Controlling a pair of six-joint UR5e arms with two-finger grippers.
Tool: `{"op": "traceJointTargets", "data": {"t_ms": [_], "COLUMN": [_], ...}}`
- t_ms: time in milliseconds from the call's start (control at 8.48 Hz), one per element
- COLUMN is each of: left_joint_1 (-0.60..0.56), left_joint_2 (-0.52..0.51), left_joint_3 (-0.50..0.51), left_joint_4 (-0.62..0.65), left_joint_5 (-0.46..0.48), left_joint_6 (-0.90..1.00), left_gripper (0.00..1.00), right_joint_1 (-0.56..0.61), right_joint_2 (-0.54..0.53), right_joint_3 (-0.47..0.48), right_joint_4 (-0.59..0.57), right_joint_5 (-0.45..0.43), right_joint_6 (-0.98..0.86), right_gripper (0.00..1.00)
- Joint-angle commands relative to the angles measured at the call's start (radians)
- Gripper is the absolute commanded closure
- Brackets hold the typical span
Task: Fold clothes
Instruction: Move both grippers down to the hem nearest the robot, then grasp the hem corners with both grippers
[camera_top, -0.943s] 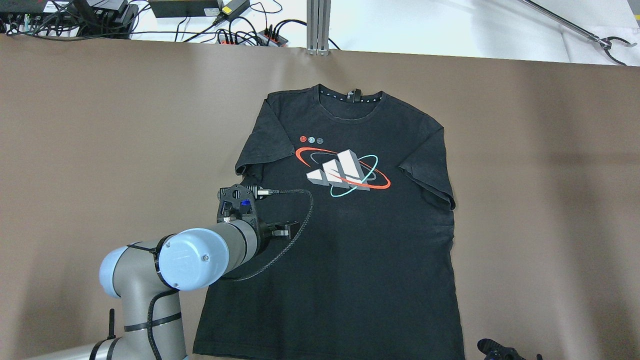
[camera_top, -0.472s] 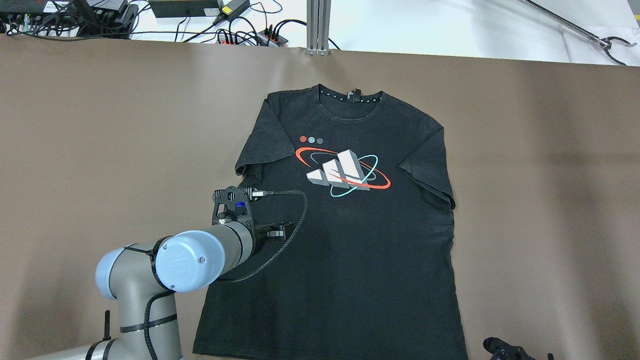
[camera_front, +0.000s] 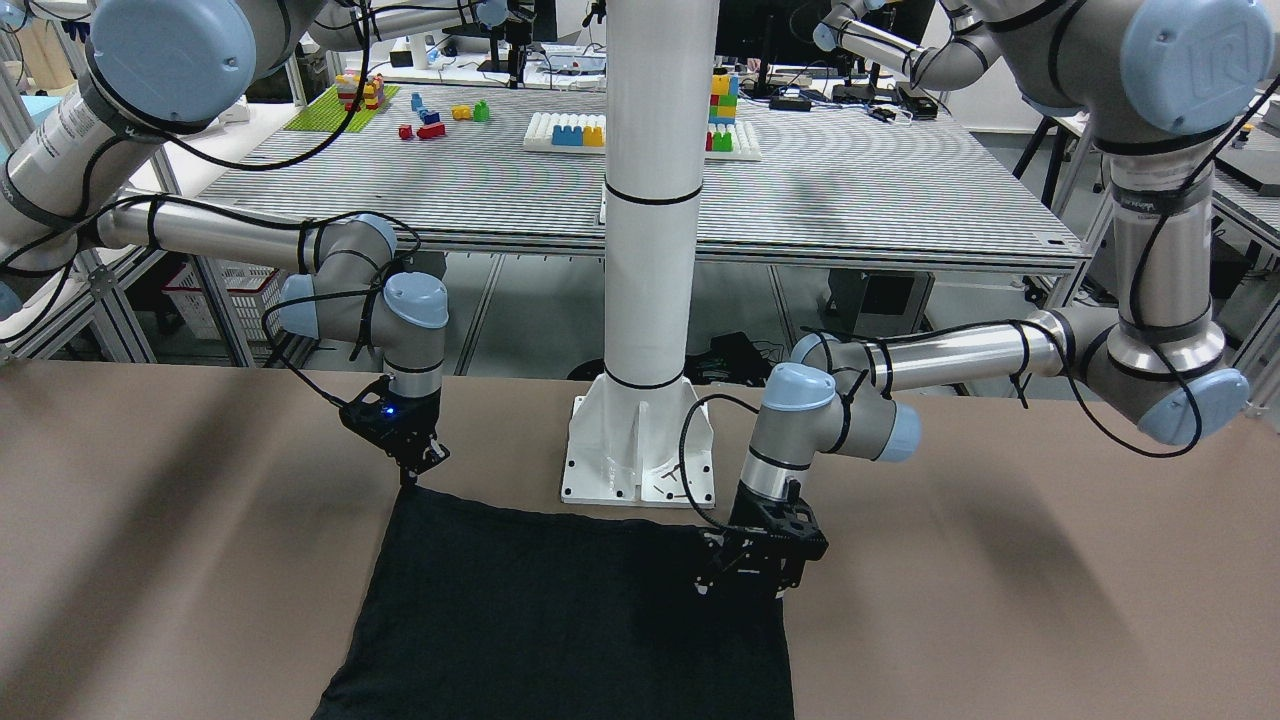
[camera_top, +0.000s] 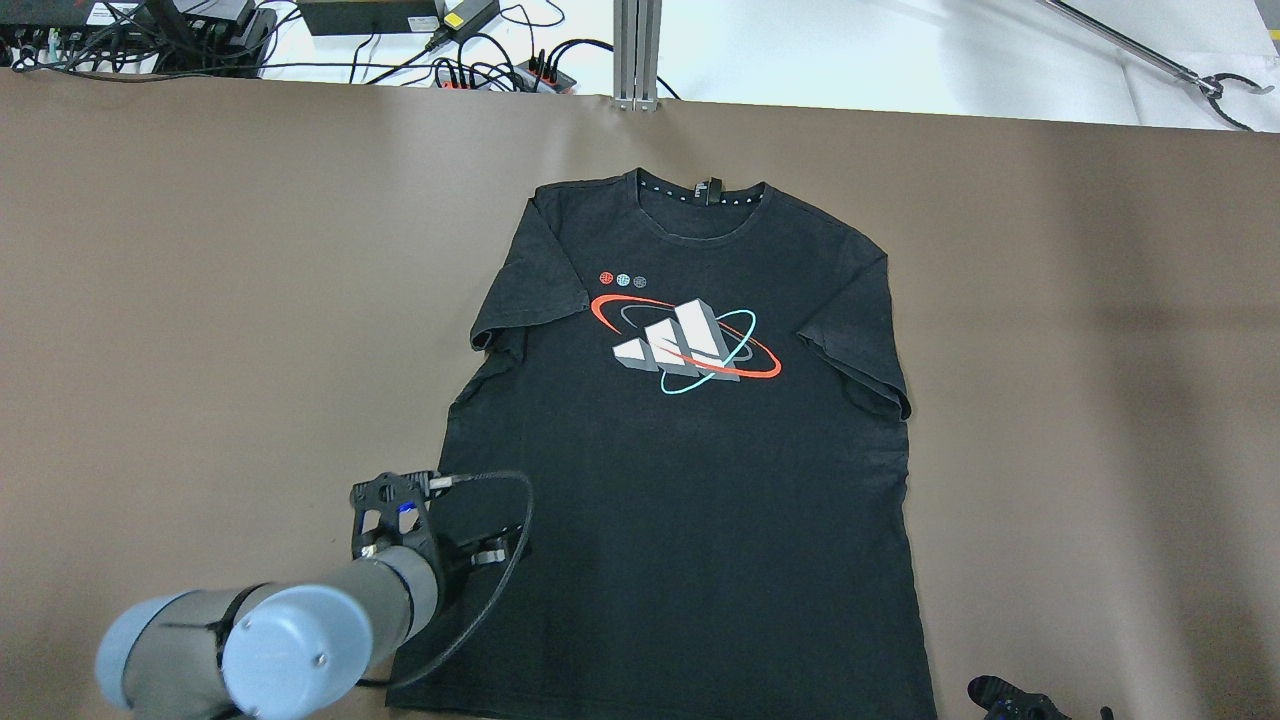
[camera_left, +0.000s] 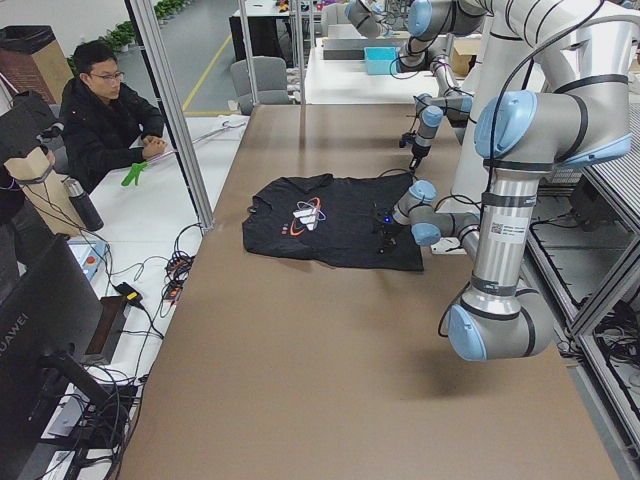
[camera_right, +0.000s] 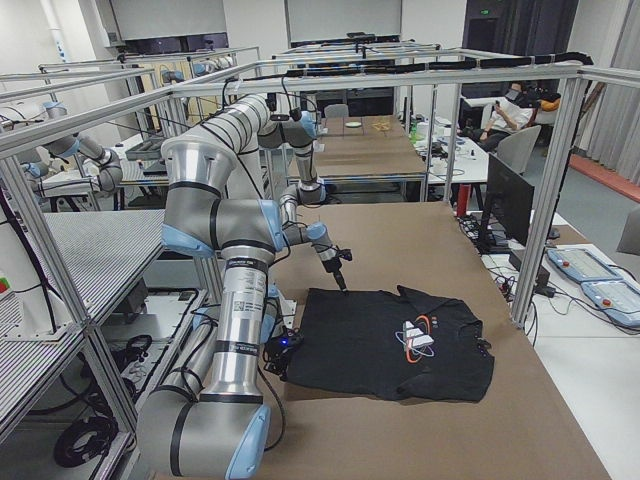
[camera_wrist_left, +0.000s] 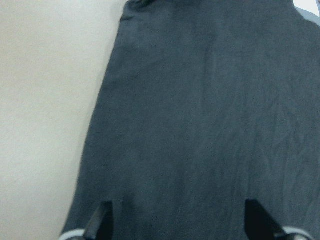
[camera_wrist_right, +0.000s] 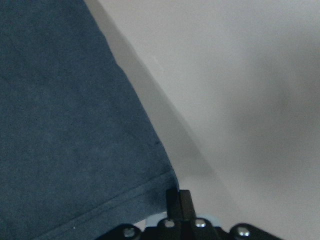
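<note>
The clothes are one black T-shirt (camera_top: 720, 480) with a red, white and teal chest print, lying flat and face up, collar at the far side. My left gripper (camera_top: 488, 552) hovers over the shirt's lower left part, just inside its side edge. In the left wrist view its fingertips (camera_wrist_left: 100, 225) stand wide apart over the bare fabric (camera_wrist_left: 210, 125). My right gripper (camera_front: 412, 475) is at the hem's corner (camera_front: 400, 492) on my right. Its fingers (camera_wrist_right: 179, 200) are pressed together right where that corner of the shirt (camera_wrist_right: 65, 125) ends.
The brown table cover (camera_top: 200, 300) surrounds the shirt widely on both sides. The white post's base plate (camera_front: 640, 460) stands just behind the hem. Cables and power strips (camera_top: 480, 65) line the far edge. A person (camera_left: 100, 115) sits beyond that edge.
My left arm has drawn back toward the robot along the shirt's left edge, from beside the sleeve down toward the hem. The right gripper has closed and risen a little, lifting the shirt's corner slightly.
</note>
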Motion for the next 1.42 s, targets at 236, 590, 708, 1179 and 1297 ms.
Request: {"op": "traceJointTargets", "data": {"t_ms": [236,590,708,1179,1297], "left_joint_1": [0.188,0.257,0.257,0.259,0.259], "left_joint_2": [0.224,0.228,0.226,0.232,0.229], "left_joint_3": [-0.143,-0.13,-0.133,-0.13,-0.133], "left_joint_4": [0.034,0.034,0.034,0.042,0.071], "left_joint_5": [0.096,0.116,0.116,0.115,0.11], "left_joint_6": [-0.153,-0.228,-0.228,-0.23,-0.23], "left_gripper": [0.17,0.39,0.49,0.91,1.0], "right_joint_1": [-0.002,0.0,0.0,0.001,0.003], "right_joint_2": [0.008,0.008,0.009,0.009,0.009], "right_joint_3": [0.001,0.001,-0.001,0.004,0.005], "right_joint_4": [-0.001,-0.001,-0.001,-0.001,-0.001], "right_joint_5": [0.001,0.001,0.001,0.001,0.001], "right_joint_6": [-0.002,-0.002,-0.002,-0.002,-0.002], "right_gripper": [1.0,1.0,1.0,1.0,1.0]}}
